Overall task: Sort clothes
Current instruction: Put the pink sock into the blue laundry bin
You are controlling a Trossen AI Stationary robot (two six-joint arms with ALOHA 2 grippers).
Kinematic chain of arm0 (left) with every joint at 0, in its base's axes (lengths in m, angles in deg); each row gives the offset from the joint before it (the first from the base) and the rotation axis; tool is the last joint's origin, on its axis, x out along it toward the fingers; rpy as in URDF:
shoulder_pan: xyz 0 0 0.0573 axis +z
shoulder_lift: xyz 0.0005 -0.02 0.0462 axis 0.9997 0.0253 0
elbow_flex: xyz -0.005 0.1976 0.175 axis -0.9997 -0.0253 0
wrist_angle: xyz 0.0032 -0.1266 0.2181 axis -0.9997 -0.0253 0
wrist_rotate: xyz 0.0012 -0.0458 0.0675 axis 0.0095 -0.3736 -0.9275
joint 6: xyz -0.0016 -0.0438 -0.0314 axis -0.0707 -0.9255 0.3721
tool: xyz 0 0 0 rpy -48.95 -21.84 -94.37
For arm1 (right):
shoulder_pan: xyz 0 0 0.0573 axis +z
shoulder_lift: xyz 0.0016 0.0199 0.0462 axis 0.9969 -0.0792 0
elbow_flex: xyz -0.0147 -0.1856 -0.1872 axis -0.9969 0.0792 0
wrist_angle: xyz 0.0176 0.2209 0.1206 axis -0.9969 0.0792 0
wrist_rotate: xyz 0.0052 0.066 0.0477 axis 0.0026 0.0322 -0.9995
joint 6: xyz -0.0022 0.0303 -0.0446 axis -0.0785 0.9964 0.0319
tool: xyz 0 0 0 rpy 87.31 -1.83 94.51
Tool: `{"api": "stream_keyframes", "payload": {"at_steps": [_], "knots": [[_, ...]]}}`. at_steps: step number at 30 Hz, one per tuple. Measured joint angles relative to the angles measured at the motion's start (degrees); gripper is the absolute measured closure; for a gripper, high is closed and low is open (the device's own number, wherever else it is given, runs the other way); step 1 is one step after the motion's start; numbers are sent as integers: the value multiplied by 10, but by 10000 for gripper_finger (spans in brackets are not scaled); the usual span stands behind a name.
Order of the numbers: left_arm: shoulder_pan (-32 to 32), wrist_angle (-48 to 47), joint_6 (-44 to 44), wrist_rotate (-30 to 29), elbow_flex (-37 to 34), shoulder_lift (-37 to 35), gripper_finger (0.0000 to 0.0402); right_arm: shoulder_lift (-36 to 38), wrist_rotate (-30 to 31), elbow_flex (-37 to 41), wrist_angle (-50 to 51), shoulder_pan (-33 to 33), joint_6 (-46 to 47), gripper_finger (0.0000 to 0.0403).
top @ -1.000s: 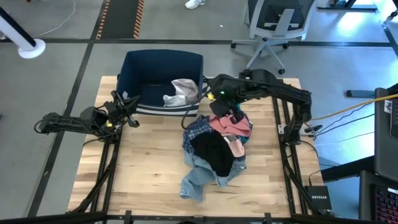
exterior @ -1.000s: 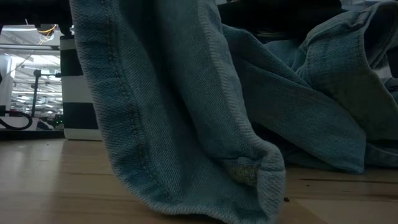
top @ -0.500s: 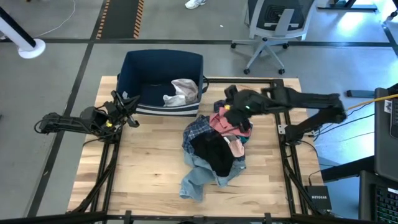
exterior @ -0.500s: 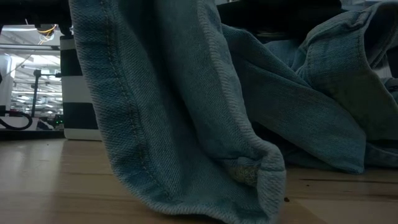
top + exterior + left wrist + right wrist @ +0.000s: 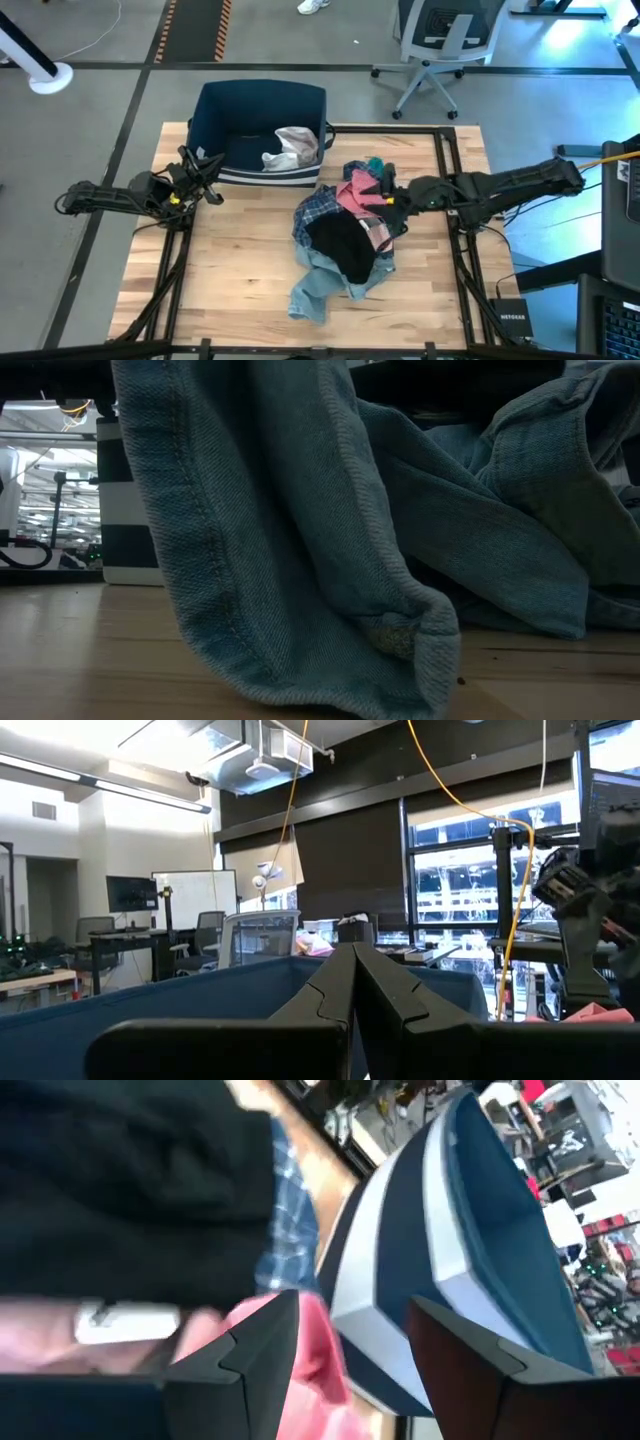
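Note:
The clothes lie heaped at the table's middle: a pink top (image 5: 352,196), a blue plaid shirt (image 5: 313,212), a black piece (image 5: 340,248), light-blue jeans (image 5: 322,287) at the near side and a small teal item (image 5: 374,163) at the far side. A white shirt (image 5: 293,146) lies inside the navy bin (image 5: 262,108). My right gripper (image 5: 387,196) is open, over the heap's right side, by the pink top (image 5: 312,1348). My left gripper (image 5: 207,178) is shut beside the bin's left wall, holding nothing. My right gripper comes at the pink top slanting down from the table's right side, with its open fingers (image 5: 258,1350) over the cloth. Whether they touch it I cannot tell.
The bin stands at the table's far edge, its striped wall (image 5: 400,1270) just beyond the heap. The jeans (image 5: 300,540) hang right in front of the low view and fill it. Bare wood (image 5: 240,260) lies left of the heap. An office chair (image 5: 440,40) stands beyond the table.
My right gripper has swung away from the bin's right corner toward the table's right and near side and come down over the right side of the heap, staying open. The clothes have kept still.

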Motion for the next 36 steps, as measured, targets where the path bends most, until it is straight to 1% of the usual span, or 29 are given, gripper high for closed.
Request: {"api": "stream_keyframes", "payload": {"at_steps": [3,4,8,11,14,17,20,25,28,30,33,36], "knots": [[0,0,0,0,0,0,400,7,8,28,-28,-1,-9,199],[0,0,0,0,0,0,400,9,13,34,-23,-1,-11,199],[0,0,0,0,0,0,400,11,42,37,-23,-1,-18,199],[0,1,0,0,0,0,400,10,45,38,-20,-1,-20,199],[0,0,0,0,0,0,400,10,31,38,-14,-1,-20,199],[0,-4,0,0,0,0,400,10,-10,38,2,-1,-25,199],[0,-16,0,0,0,0,400,15,-44,38,41,-1,-10,199],[0,-43,1,0,0,0,400,46,-39,37,94,21,40,199],[0,-65,5,1,1,0,400,46,-37,38,91,45,53,199],[0,-76,6,1,2,0,400,46,-15,38,88,64,58,199],[0,-85,12,2,2,0,400,37,44,38,78,87,68,199],[0,-90,46,1,1,0,400,16,102,38,85,98,80,199]]}}
